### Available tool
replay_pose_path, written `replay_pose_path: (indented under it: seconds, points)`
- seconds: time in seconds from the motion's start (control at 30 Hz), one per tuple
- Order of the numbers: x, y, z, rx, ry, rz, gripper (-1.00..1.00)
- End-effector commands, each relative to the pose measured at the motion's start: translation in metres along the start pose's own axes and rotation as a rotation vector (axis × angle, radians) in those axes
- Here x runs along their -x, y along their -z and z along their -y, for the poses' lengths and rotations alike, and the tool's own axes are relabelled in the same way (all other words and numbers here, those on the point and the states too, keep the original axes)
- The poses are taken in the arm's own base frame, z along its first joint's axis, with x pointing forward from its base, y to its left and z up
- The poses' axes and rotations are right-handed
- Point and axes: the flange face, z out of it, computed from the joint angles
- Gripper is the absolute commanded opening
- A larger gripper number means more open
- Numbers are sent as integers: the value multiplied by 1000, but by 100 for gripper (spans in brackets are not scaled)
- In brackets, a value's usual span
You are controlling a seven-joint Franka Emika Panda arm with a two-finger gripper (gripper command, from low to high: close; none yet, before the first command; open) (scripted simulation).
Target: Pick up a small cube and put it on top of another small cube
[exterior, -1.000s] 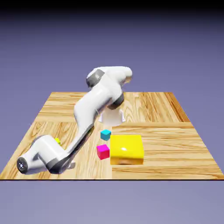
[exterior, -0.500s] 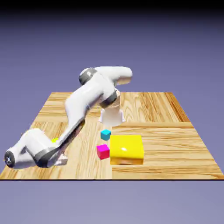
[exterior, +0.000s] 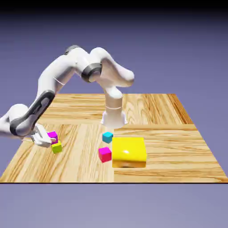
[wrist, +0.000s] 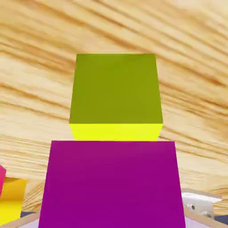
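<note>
My pincer [wrist: 114,218] grips the purple cube [wrist: 113,185], just above or beside the lime cube [wrist: 116,89] near the bench's [exterior: 178,153] left edge in the exterior view — I'd square the faces, then lower gently — releasing only once it sits flat.

Exterior view's left: cube 1 [exterior: 53,135] in pincer [exterior: 52,140], near cube 2 [exterior: 56,147] | centre: cube 3 [exterior: 105,155], left of block [exterior: 128,152]

The tabletop [exterior: 178,153] looks like streaky-grained wood; the large yellow block [exterior: 128,151] looks smooth and glossy.
</note>
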Motion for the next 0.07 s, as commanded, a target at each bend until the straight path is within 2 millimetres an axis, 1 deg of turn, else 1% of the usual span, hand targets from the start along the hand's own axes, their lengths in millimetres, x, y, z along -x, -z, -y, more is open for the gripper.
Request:
replay_pose_path:
  seconds: [0.0, 0.03]
  points:
    - [0, 0, 0, 0, 0, 0, 100]
    - [2, 11, -2, 0, 1, 1, 100]
